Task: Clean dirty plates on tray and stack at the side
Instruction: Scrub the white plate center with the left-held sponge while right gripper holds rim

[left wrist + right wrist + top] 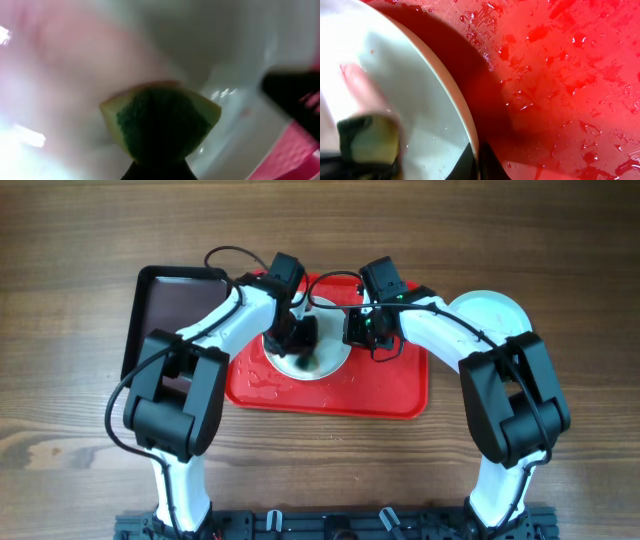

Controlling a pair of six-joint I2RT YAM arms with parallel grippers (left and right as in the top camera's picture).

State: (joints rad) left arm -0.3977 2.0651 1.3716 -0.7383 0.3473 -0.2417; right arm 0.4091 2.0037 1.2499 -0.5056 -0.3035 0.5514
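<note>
One plate (335, 352) is left on the red tray (390, 390), sitting toward the tray's left and back part, with its far rim close to the back edge. The left claw (297, 340) is closed on a green and yellow sponge (160, 122), which is pressed flat against the plate's inner face; a faint pinkish smear can be made out beside it, though the left wrist view is pretty blurry. The right claw (357, 330) is clamped on the plate's right rim, one finger inside and one outside, as shown at the bottom of the right wrist view. So both claws are crowded over the same plate, with little room seen between them. Right of the rim, a wide stretch of bare textured red is seen, covered in water drops, and a narrower strip is seen along the tray's front edge. A black tray (165, 300) is parked just beside the red one's left edge; whether the two edges touch can't be told, since the left arm covers that spot. A stack (495, 310) of pale plates sits on the table (80, 410) off the tray's back right corner, partly hidden under the right arm. Open wood is seen in front of the tray and out at the far left and far right.
</note>
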